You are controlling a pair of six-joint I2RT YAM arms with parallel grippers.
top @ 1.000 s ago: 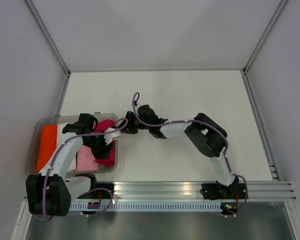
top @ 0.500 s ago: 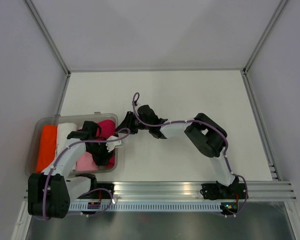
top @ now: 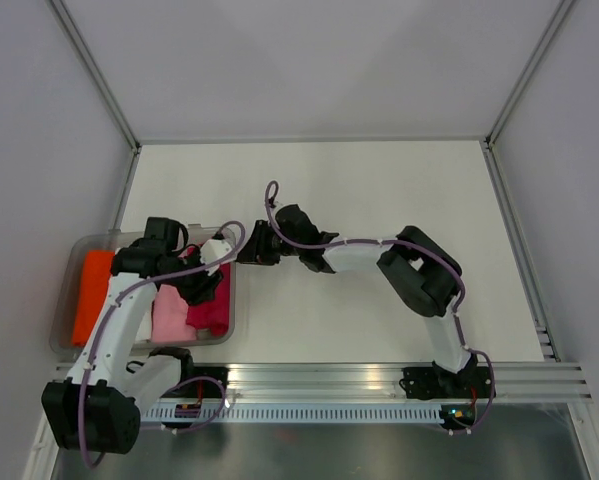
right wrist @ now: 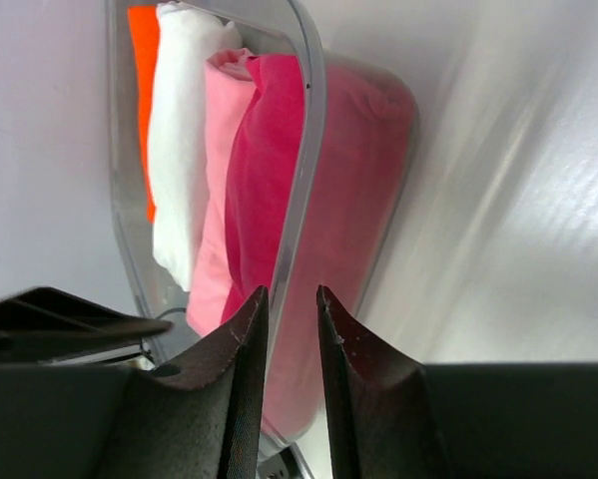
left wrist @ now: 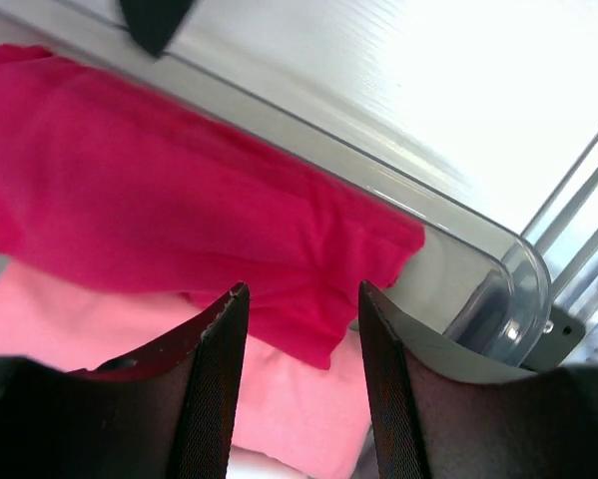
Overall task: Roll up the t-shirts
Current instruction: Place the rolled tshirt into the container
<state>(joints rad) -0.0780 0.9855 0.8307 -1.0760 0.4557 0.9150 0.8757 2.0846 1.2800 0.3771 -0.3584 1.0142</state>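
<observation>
Top view: left arm [top: 114, 315] covers the middle of the tub [top: 63, 300]; magenta t-shirt [top: 209, 312] shows only in part. Right gripper [top: 241, 248] at the tub's right wall, contact too small to read. Right wrist: right fingers [right wrist: 241, 399] straddle the rim, pinching or not can't be told; orange roll [right wrist: 142, 40] cut by top edge. Left wrist: pale pink roll [left wrist: 299, 419] half behind left fingers [left wrist: 211, 389]; magenta cut at left edge.

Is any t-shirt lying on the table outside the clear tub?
No: in the top view the magenta t-shirt, pink t-shirt and orange t-shirt all lie inside the tub.
</observation>
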